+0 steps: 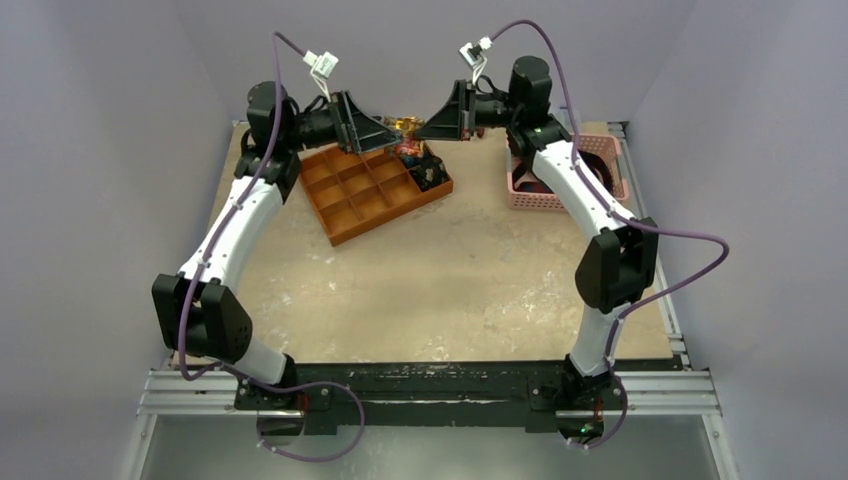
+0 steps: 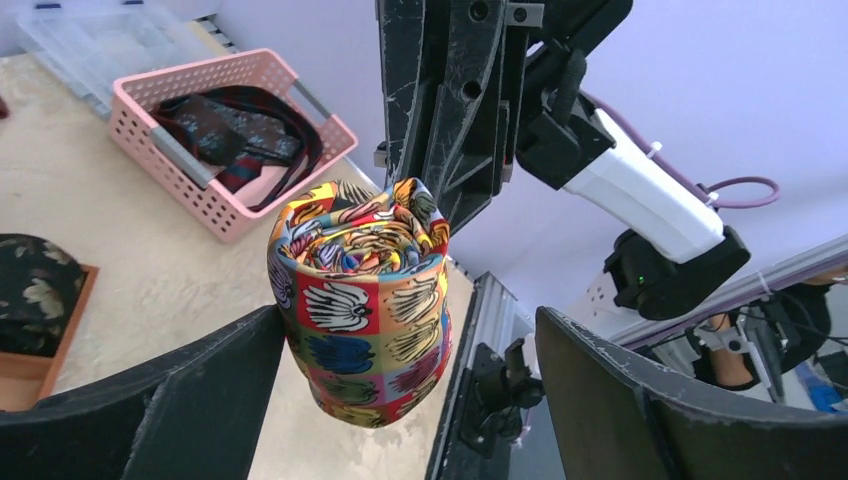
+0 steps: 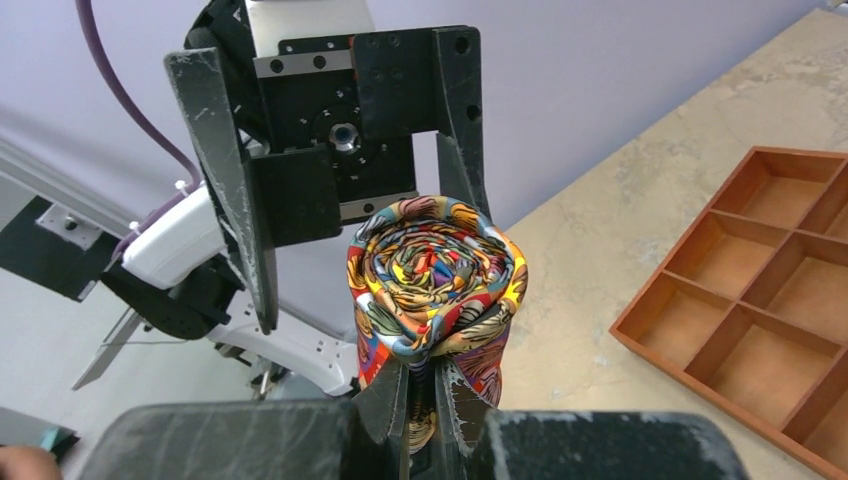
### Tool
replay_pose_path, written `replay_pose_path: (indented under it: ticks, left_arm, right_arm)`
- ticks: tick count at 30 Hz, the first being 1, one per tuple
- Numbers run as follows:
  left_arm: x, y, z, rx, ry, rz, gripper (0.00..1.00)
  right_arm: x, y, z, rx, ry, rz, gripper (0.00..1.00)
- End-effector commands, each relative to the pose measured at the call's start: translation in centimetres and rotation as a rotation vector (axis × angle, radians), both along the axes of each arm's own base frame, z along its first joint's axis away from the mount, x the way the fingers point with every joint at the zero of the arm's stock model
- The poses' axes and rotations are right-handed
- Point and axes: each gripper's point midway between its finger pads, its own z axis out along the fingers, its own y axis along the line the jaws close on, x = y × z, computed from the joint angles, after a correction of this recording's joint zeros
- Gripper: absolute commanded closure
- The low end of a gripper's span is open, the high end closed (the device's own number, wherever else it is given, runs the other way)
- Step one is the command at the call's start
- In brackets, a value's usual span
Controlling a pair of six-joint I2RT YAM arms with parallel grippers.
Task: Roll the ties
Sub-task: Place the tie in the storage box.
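**Your right pincer (image 3: pixel 430 385) has the orange-yellow-red tie coil (image 3: pixel 435 275) clenched in the air, and your left pincer (image 2: pixel 408 322) is spread wide around it.**

The tie coil hangs above the far edge of the desk (image 1: pixel 450 290), near its middle, just over the far corner of the orange tray (image 1: pixel 352 205). The right fingers are pinched tight on fabric at the roll's edge. The left fingers stand on either side of the roll; you cannot tell whether they touch it. A dark floral coil (image 2: pixel 30 285) sits in a tray compartment. More dark ties (image 2: pixel 235 135) lie in the pink basket (image 1: pixel 530 198) at the desk's far right corner.
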Motion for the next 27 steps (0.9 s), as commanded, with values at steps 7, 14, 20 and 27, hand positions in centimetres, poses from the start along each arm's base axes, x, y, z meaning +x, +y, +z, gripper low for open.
replay_pose_path:
  ticks: [7, 14, 20, 27]
  left_arm:
    - [-1.0, -1.7, 0.1, -0.044, -0.014, -0.057, 0.16]
    - [-0.3, -1.9, 0.1, -0.034, -0.023, -0.047, 0.26]
    - [-0.4, -2.4, 0.6, -0.069, -0.030, -0.075, 0.52]
    - [-0.6, -2.5, 1.0, -0.069, -0.053, -0.094, 0.99]
  right_arm:
    - [-3.0, -0.4, 4.4, 0.059, -0.113, 0.040, 1.00]
    - [-3.4, -0.3, 4.1, 0.059, -0.108, 0.052, 1.00]
    - [-3.5, -0.3, 4.2, 0.059, -0.106, 0.056, 1.00]
    - [-3.2, -0.2, 3.3, 0.047, -0.078, 0.044, 0.96]
